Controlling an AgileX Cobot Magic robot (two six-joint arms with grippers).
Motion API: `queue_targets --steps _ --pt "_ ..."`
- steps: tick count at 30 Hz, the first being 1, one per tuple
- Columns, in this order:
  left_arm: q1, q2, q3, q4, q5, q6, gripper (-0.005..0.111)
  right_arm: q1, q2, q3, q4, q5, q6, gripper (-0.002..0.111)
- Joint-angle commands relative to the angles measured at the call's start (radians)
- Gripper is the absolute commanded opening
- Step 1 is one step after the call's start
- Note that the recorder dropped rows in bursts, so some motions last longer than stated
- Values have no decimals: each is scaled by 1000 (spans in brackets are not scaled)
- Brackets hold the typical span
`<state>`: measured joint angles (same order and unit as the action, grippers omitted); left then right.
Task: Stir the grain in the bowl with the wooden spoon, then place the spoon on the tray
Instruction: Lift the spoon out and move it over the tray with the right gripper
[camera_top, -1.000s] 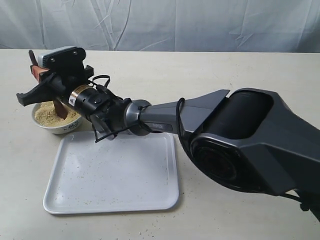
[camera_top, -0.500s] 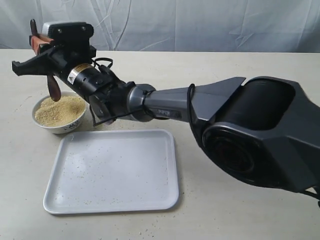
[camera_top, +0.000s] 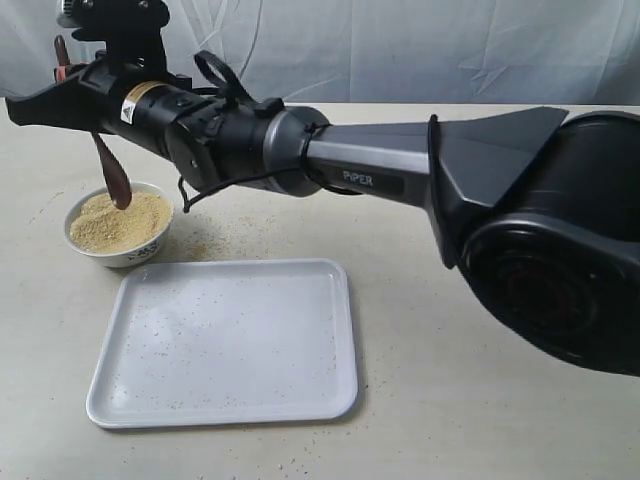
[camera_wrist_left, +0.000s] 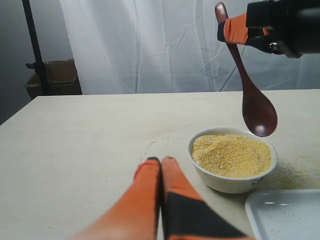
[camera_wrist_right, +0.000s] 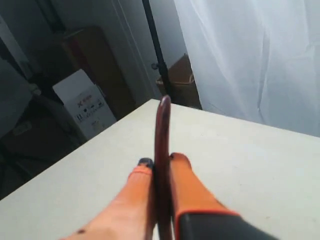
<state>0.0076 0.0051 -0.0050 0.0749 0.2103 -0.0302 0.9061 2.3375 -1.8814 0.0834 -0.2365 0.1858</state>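
Observation:
The dark wooden spoon (camera_top: 112, 172) hangs scoop-down just above the bowl (camera_top: 112, 250), its tip over the far rim. My right gripper (camera_top: 63, 72) is shut on the upper handle, having reached across to the left side. In the right wrist view the spoon handle (camera_wrist_right: 162, 127) stands between the closed fingers of the right gripper (camera_wrist_right: 161, 161). The grain (camera_top: 118, 220) fills the white bowl as a tan mound. The white tray (camera_top: 230, 340) lies in front of the bowl. In the left wrist view my left gripper (camera_wrist_left: 161, 160) is shut and empty, held well above the table, short of the bowl (camera_wrist_left: 225, 181), below the spoon (camera_wrist_left: 259, 114).
Loose grains are scattered on the tray and on the beige table (camera_top: 480, 400) around the bowl. A white curtain (camera_top: 400, 50) hangs behind the table. A dark stand (camera_wrist_left: 31, 45) and cardboard boxes (camera_wrist_left: 55, 80) sit beyond the table's far edge.
My right gripper has lifted the spoon up out of the grain and shifted up and to the left; the scoop now hangs clear above the bowl.

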Motion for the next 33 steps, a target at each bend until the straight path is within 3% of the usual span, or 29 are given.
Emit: queue_targets --steps 1,9,19,22,27,33 --pt "1 -5 5 -3 -4 -3 0 -2 -57 1 -11 155 -3 -1" --pt "1 -5 5 -3 -4 -3 0 -20 -141 1 -83 509 -74 -1" --pt "1 -5 5 -3 -4 -3 0 -20 -182 1 -56 1174 -584 -1" --pt "1 -5 5 -3 -4 -3 0 -20 -158 1 87 1331 -692 -1" --pt "1 -5 5 -3 -4 -3 0 -9 -89 1 337 1416 -880 -1" --pt "1 -5 5 -3 -6 -3 0 13 -32 1 340 1407 -892 -1"
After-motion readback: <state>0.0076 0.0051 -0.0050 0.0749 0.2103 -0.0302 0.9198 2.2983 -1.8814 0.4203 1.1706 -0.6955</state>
